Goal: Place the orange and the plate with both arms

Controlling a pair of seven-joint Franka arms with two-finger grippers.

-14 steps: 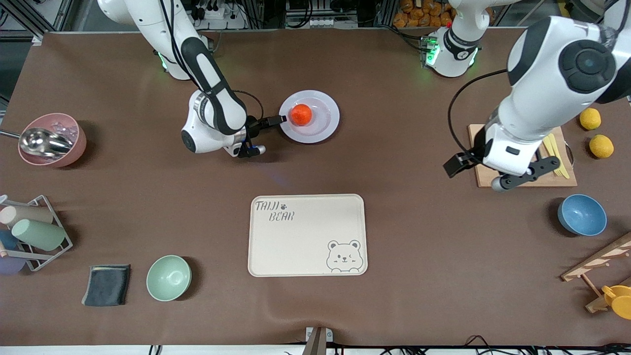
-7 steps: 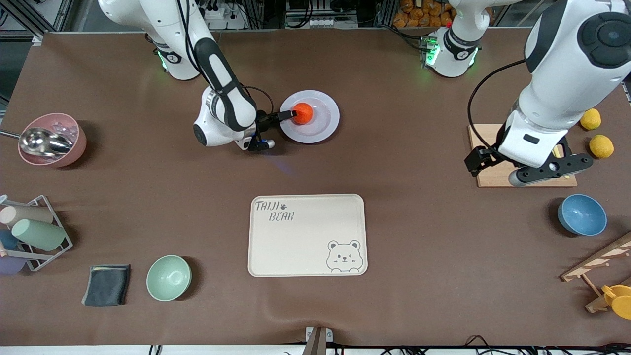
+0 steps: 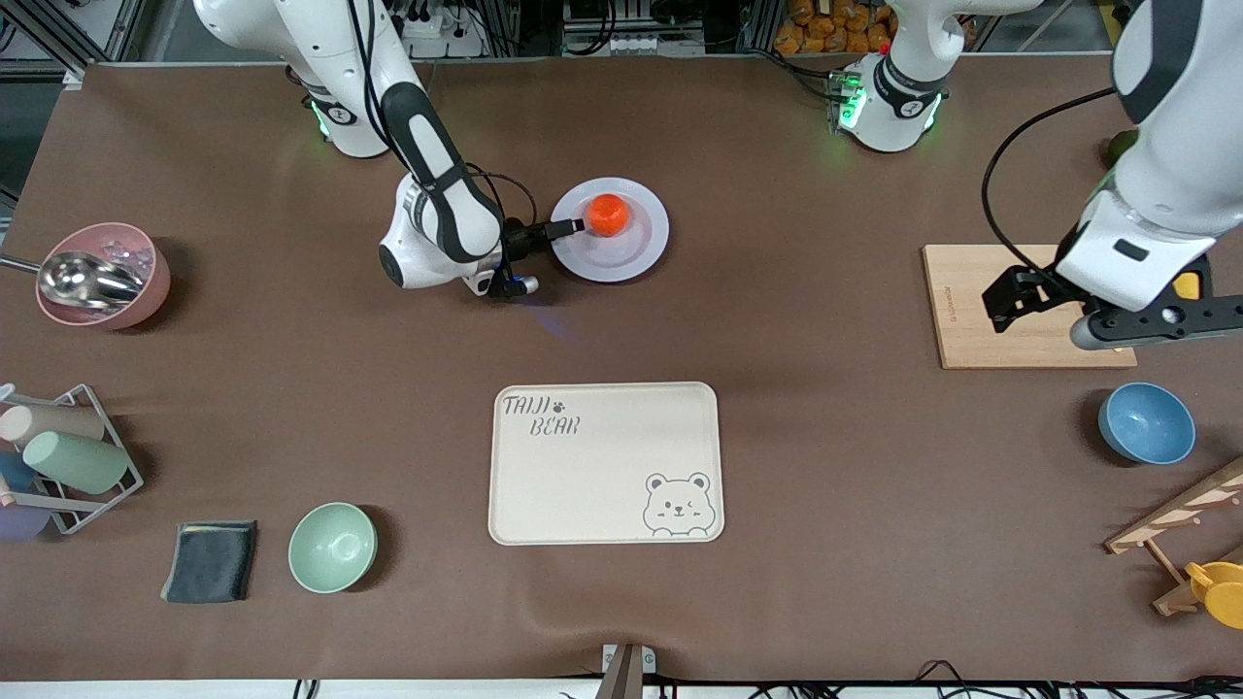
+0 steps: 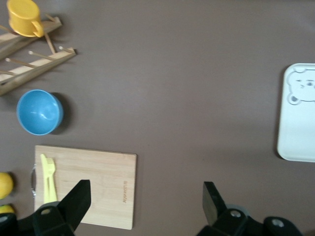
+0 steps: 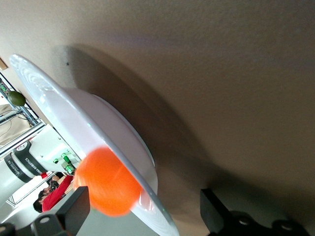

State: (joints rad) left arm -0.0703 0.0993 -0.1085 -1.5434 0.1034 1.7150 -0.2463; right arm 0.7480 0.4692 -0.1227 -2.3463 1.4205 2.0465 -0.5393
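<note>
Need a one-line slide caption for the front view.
Right claw open at the plate rim beside the orange; left claw open over the cutting board.

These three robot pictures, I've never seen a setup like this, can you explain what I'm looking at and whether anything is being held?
Two white robot arms work at a brown table, each ending in a two-finger gripper. The wide picture looks down from across the table; the other two come from cameras on the arms' wrists. The right gripper sits open at the rim of the plate, where the orange rests. The left gripper hangs open over a wooden cutting board. Nearer the camera lies a bear-printed tray. Nothing is held.
</note>
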